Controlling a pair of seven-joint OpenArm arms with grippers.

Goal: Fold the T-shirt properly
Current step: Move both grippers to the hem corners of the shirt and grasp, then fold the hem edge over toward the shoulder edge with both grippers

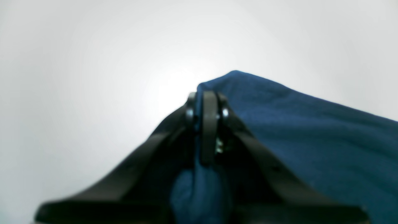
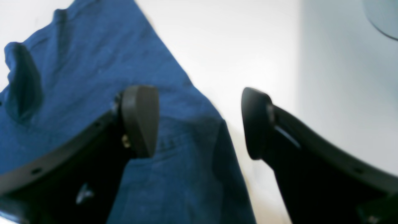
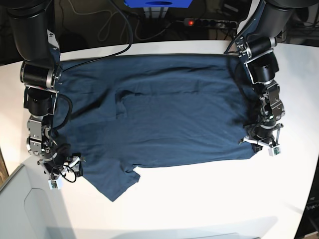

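The left gripper is clenched on a pinch of the T-shirt, at its edge on the right of the base view; blue cloth bunches between the closed jaws. The right gripper hangs spread wide and grasps nothing, one finger over the cloth near a sleeve; the T-shirt lies spread across the white table.

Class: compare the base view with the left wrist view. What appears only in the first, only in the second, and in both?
Only the base view shows the whole T-shirt spread on the white table, and the open right claw. Only the left wrist view shows the cloth pinched between the claw's closed fingers. Both show the left claw at the shirt's edge.
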